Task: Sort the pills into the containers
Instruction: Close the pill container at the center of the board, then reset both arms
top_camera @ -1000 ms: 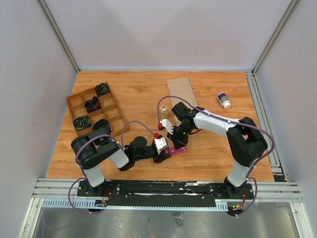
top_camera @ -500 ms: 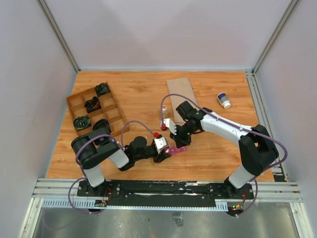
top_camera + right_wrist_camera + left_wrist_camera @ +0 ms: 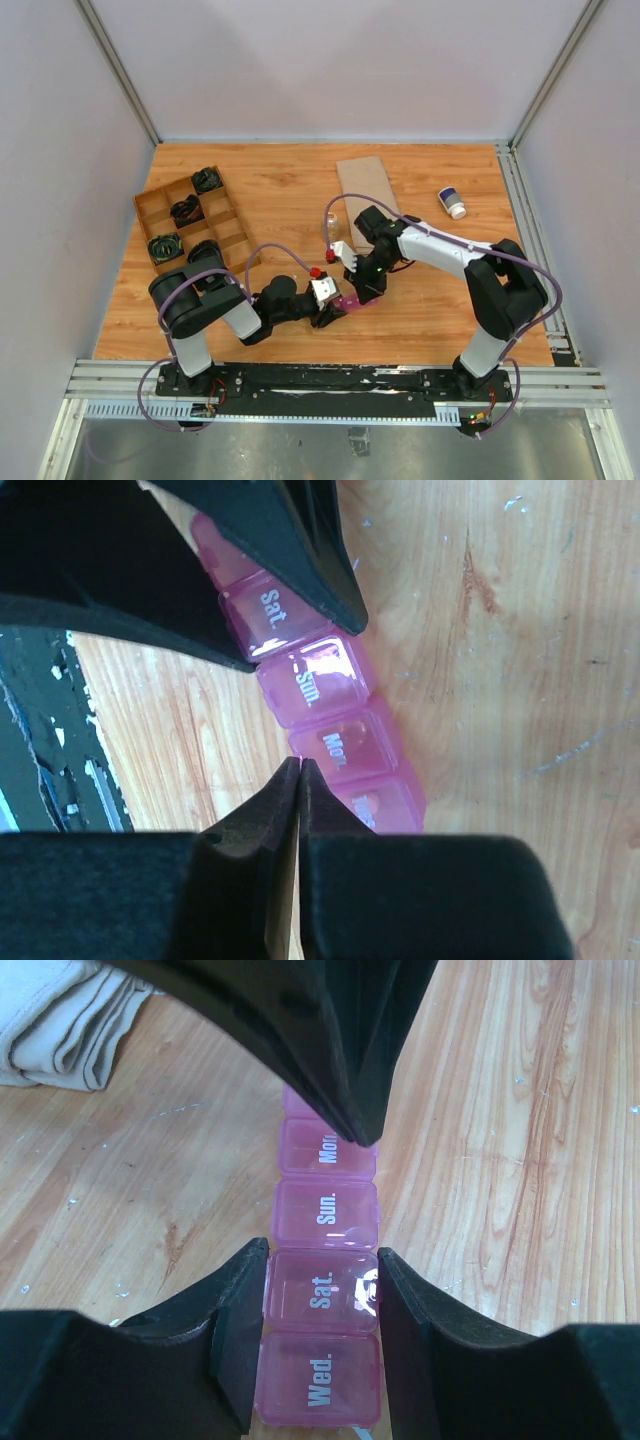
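translucent pink day-labelled containers in grasp of left tool, right tool clenched

You're seeing magenta-pink translucent containers with white day lettering. Your counter is orange-brown wood grain, darker streaks running through.

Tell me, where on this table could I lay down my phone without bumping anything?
Bare tabletop lies between the brown wooden divided tray and the tan flat sheet, and along the near right, beyond the translucent pink plastic pill strip. It is crowded at the near middle, where both arms' jaws meet over that strip.
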Robot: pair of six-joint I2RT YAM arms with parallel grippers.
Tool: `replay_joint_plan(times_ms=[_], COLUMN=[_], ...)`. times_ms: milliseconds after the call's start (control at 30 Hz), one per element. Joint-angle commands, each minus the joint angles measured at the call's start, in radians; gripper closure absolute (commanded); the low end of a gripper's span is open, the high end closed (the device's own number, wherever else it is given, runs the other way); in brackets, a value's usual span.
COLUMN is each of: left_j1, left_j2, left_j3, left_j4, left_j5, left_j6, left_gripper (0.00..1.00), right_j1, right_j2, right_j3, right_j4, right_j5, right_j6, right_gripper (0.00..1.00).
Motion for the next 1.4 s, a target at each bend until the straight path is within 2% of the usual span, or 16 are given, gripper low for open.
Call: replay_joint_plan(times_ms=[0,67,267,400,467,633,700,767,867,967,1033,1100,1233,1367], left_j1=[-0.002,-0.003,-0.003,-0.003,-0.002,-0.001,0.004,0.017,0.077,0.195,0.231,0.236,0.237,0.236], left_j2=[-0.004,-0.031,-0.163,-0.300,-0.373,-0.585,-0.690,-0.794,-0.931,-1.008,-1.032,-1.044,-1.063,-1.073], left_j3=[0.000,0.002,0.022,0.044,0.051,0.070,0.078,0.092,0.139,0.239,0.306,0.381,0.516,0.621], left_j4=[0.015,-0.005,-0.089,-0.211,-0.277,-0.441,-0.508,-0.566,-0.663,-0.746,-0.793,-0.849,-0.942,-1.039], left_j5=[-0.002,-0.011,-0.034,-0.060,-0.064,-0.083,-0.103,-0.122,-0.124,-0.028,-0.002,-0.004,0.000,0.002], left_j6=[-0.006,-0.017,-0.090,-0.158,-0.187,-0.280,-0.325,-0.366,-0.461,-0.555,-0.590,-0.599,-0.607,-0.566], left_gripper=[0.83,0.77,0.40,0.25,0.24,0.16,0.09,0.02,0.01,0.01,0.01,0.01,0.01,0.01], right_j1=[-0.049,-0.066,-0.141,-0.189,-0.211,-0.287,-0.325,-0.352,-0.396,-0.401,-0.401,-0.401,-0.403,-0.403], right_j2=[-0.101,-0.151,-0.276,-0.380,-0.435,-0.583,-0.661,-0.748,-0.807,-0.775,-0.774,-0.794,-0.804,-0.816], right_j3=[-0.008,0.000,-0.002,-0.014,-0.026,-0.042,-0.057,-0.075,-0.013,0.139,0.218,0.269,0.386,0.425], right_j4=[-0.050,-0.063,-0.074,-0.084,-0.080,-0.045,0.012,0.091,0.102,0.062,0.062,0.068,0.015,-0.003], right_j5=[-0.156,-0.189,-0.223,-0.241,-0.247,-0.252,-0.235,-0.186,-0.146,-0.030,0.037,0.052,-0.003,-0.019], right_j6=[-0.089,-0.108,-0.141,-0.165,-0.175,-0.169,-0.141,-0.105,-0.059,0.112,0.253,0.309,0.302,0.345], right_gripper=[0.95,0.91,0.77,0.65,0.57,0.29,0.10,0.01,0.02,0.01,0.01,0.01,0.01,0.01])
